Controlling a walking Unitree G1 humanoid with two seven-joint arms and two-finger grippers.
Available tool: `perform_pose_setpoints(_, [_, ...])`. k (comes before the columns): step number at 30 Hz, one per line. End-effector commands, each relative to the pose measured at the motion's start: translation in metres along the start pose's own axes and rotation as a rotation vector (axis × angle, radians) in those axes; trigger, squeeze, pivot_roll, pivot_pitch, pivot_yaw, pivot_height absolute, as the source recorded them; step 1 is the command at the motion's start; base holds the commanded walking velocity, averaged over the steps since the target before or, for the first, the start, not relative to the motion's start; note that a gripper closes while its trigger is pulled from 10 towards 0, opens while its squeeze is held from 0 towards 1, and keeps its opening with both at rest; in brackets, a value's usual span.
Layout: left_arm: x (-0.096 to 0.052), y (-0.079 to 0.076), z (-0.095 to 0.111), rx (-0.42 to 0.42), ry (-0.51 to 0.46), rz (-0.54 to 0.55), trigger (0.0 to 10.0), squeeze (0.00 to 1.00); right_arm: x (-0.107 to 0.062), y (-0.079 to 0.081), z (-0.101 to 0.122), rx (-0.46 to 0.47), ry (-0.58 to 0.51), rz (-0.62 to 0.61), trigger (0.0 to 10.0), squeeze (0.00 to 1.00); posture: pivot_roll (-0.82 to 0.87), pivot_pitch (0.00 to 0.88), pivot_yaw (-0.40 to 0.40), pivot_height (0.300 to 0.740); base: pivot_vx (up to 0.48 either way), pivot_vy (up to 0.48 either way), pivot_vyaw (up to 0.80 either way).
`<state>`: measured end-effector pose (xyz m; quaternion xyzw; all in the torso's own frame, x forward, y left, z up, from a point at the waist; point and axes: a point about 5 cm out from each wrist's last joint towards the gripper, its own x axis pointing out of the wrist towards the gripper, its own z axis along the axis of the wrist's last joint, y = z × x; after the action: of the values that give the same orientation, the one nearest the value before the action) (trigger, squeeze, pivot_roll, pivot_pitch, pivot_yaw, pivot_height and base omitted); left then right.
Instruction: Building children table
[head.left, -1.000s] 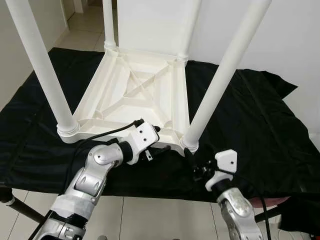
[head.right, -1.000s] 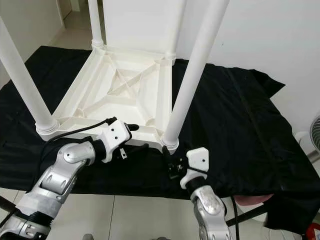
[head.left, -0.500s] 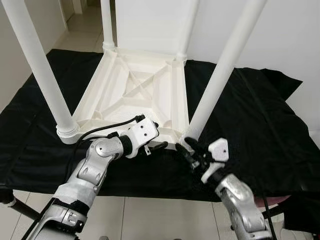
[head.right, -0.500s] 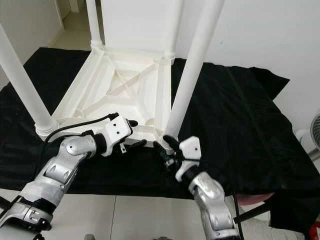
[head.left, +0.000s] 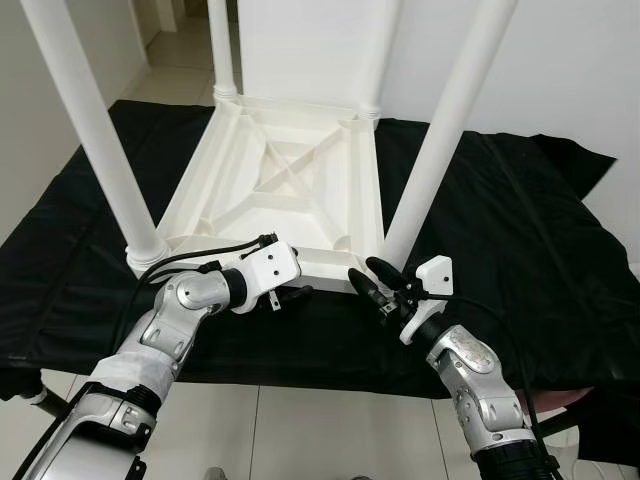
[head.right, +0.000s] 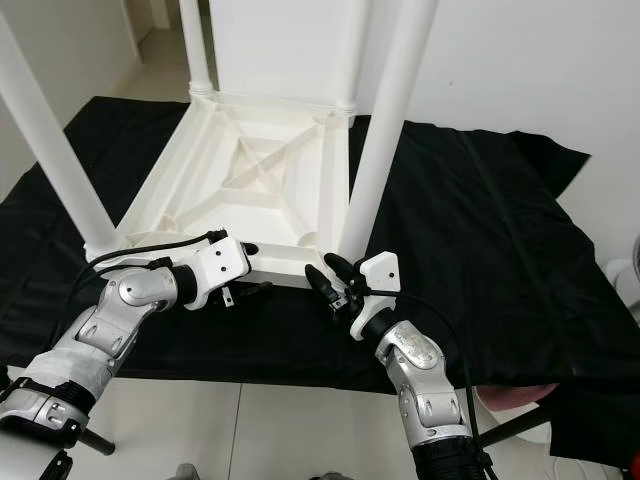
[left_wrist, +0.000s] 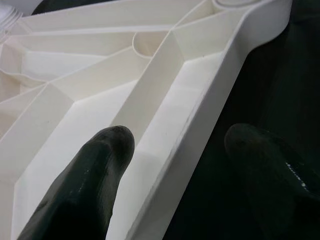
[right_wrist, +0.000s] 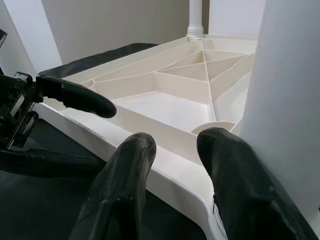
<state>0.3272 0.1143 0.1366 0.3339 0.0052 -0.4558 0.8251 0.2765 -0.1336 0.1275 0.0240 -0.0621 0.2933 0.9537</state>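
Table (head.left: 290, 180) lies upside down on the black cloth (head.left: 520, 230), four legs up; assembly looks done, so I judge the step in hand is gripping the near rim (head.left: 325, 262) to flip it; my left gripper (head.left: 290, 290) straddles that rim, fingers apart, one inside, one outside on the cloth; my right gripper (head.left: 372, 285) sits at the near right corner by the leg (head.left: 440, 130), fingers apart over the rim, not clamped; next move calls for both to close on the rim, then lift together; versus a second ago, right gripper has come up from the cloth onto the corner, left has slid lower along the rim.
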Motion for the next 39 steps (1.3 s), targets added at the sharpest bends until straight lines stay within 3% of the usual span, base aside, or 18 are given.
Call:
perform_pose_setpoints(1, [0.003,0.002,-0.002,0.013,0.013,0.02,10.0,0.0,-0.01,-0.011,-0.002,-0.002,0.009,-0.072,10.0,0.0,-0.04,0.013,-0.019,0.74,0.0,0.0,0.0])
perform_pose_setpoints(12, [0.014,0.005,-0.013,0.022,0.068,-0.004,10.0,0.0,-0.015,-0.005,-0.006,0.008,0.007,-0.078,10.0,0.0,-0.06,0.006,0.003,0.74,0.0,0.0,0.0])
perform_pose_setpoints(14, [0.018,0.009,-0.018,-0.029,0.096,-0.014,10.0,0.0,-0.013,0.009,-0.009,0.025,0.009,-0.044,10.0,0.0,-0.06,0.007,0.008,0.74,0.0,0.0,0.0])
perform_pose_setpoints(19, [0.017,0.009,-0.02,-0.074,0.093,-0.06,9.5,0.0,-0.014,0.015,-0.012,0.036,0.015,-0.034,10.0,0.0,-0.06,0.008,0.009,0.74,0.0,0.0,0.0])
perform_pose_setpoints(20, [0.014,0.009,-0.022,-0.13,0.069,-0.111,4.8,0.0,-0.014,0.016,-0.013,0.034,0.018,-0.03,10.0,0.0,-0.06,0.018,0.01,0.74,0.0,0.0,0.0])
perform_pose_setpoints(24, [0.013,0.01,-0.023,-0.161,0.058,-0.133,4.8,0.0,-0.014,0.017,-0.013,0.033,0.019,-0.029,10.0,0.0,-0.06,0.018,0.01,0.74,0.0,0.0,0.0])
perform_pose_setpoints(25, [0.012,0.011,-0.025,-0.173,0.061,-0.139,0.6,0.0,-0.014,0.016,-0.013,0.032,0.018,-0.029,10.0,0.0,-0.06,0.025,0.011,0.74,0.0,0.0,0.0])
perform_pose_setpoints(26, [0.012,0.013,-0.026,-0.19,0.064,-0.138,0.0,0.0,-0.014,0.016,-0.013,0.03,0.019,-0.031,10.0,0.0,-0.06,0.025,0.012,0.74,0.0,0.0,0.0])
perform_pose_setpoints(39, [0.001,0.012,-0.042,-0.248,0.102,-0.156,0.0,0.0,-0.015,0.016,-0.014,0.017,0.028,-0.035,10.0,0.0,-0.05,0.045,0.016,0.74,0.0,0.0,0.0])
